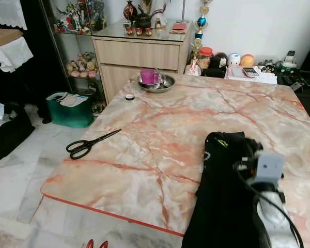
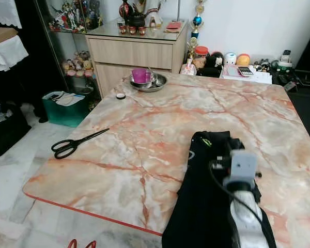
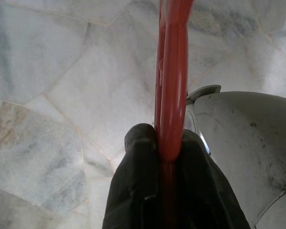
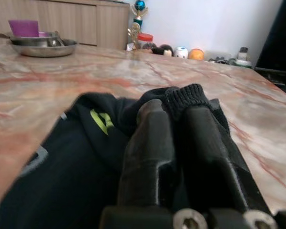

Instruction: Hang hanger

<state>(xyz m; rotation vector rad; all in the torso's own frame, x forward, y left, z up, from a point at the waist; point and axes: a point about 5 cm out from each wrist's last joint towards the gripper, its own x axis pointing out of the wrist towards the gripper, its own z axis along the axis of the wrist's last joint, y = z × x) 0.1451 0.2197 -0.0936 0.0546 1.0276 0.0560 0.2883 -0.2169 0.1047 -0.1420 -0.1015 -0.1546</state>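
Note:
A red plastic hanger (image 3: 171, 71) is clamped between the black fingers of my left gripper (image 3: 168, 138), which hangs low over the marble floor beside my silver body. Two red tips of the hanger (image 1: 95, 244) peek up at the lower edge of the left eye view. A black garment (image 1: 222, 191) with a yellow-green label lies on the near right of the marble table (image 1: 160, 134) and drapes over its front edge. My right gripper (image 4: 176, 107) rests on the garment, shut on its ribbed knit edge (image 4: 186, 98).
Black scissors (image 1: 90, 144) lie near the table's left edge. A steel bowl (image 1: 165, 84) holding a purple cup (image 1: 148, 76) stands at the far side, with a small black cap (image 1: 129, 96) nearby. A green bin (image 1: 70, 109) and a wooden cabinet (image 1: 139, 51) stand beyond.

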